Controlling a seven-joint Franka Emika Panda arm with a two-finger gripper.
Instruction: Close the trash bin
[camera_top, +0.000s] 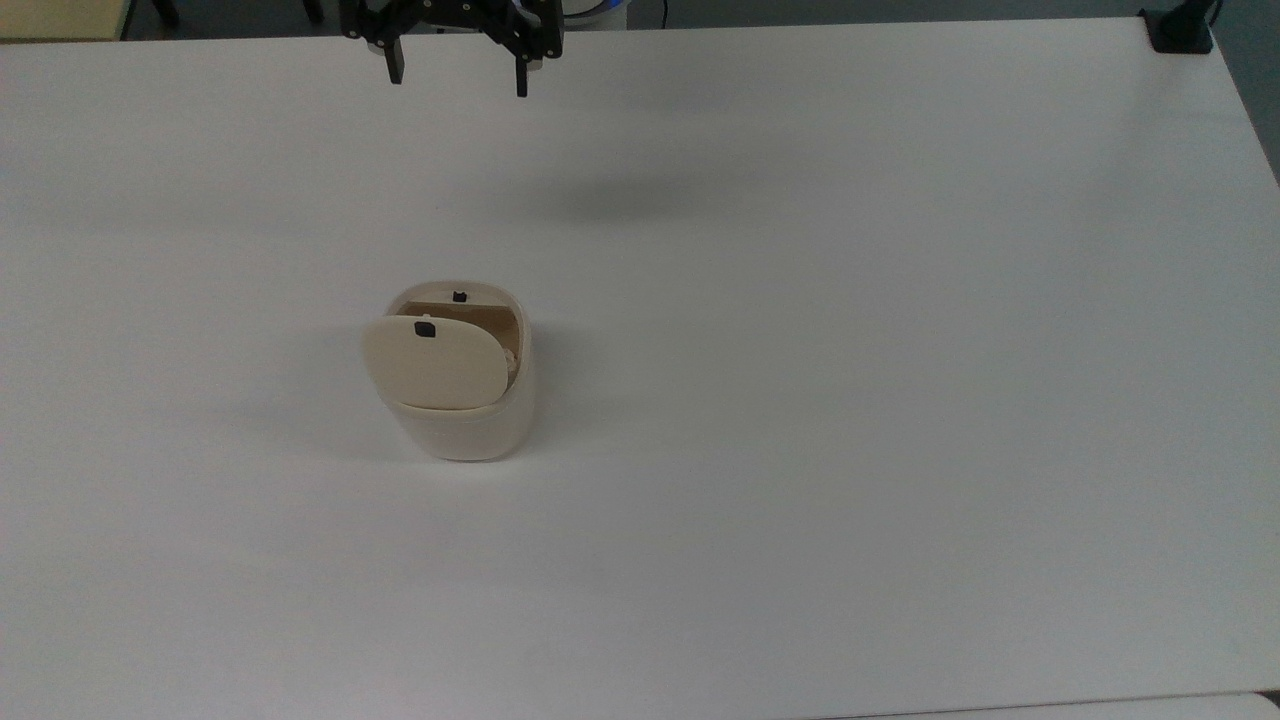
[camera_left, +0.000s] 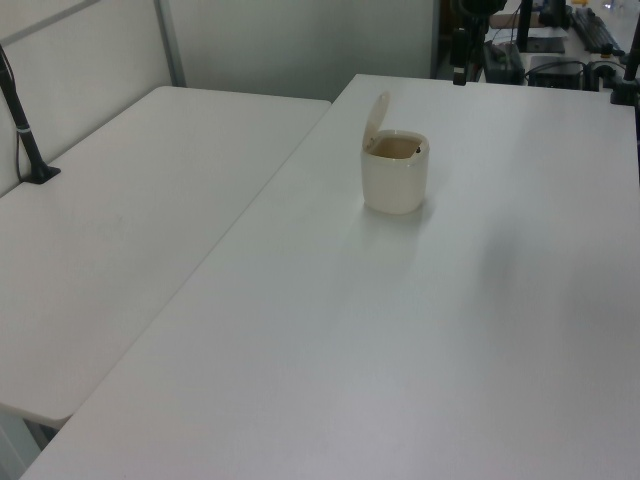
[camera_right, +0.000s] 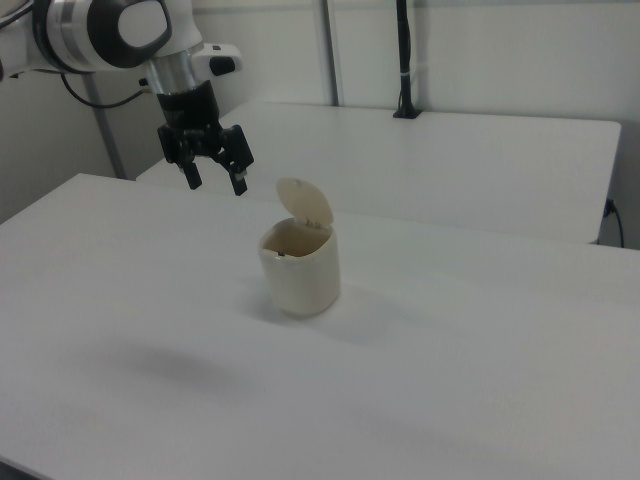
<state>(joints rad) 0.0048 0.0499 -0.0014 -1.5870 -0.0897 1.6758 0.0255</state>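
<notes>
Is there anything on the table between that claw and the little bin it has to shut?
Nothing visible. The claw hangs open above bare table, apart from the bin, whose lid stands up.

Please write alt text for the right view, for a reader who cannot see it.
A small cream trash bin stands on a white table with its lid raised. The open gripper hangs above the table at the right view's left, apart from the bin.
</notes>
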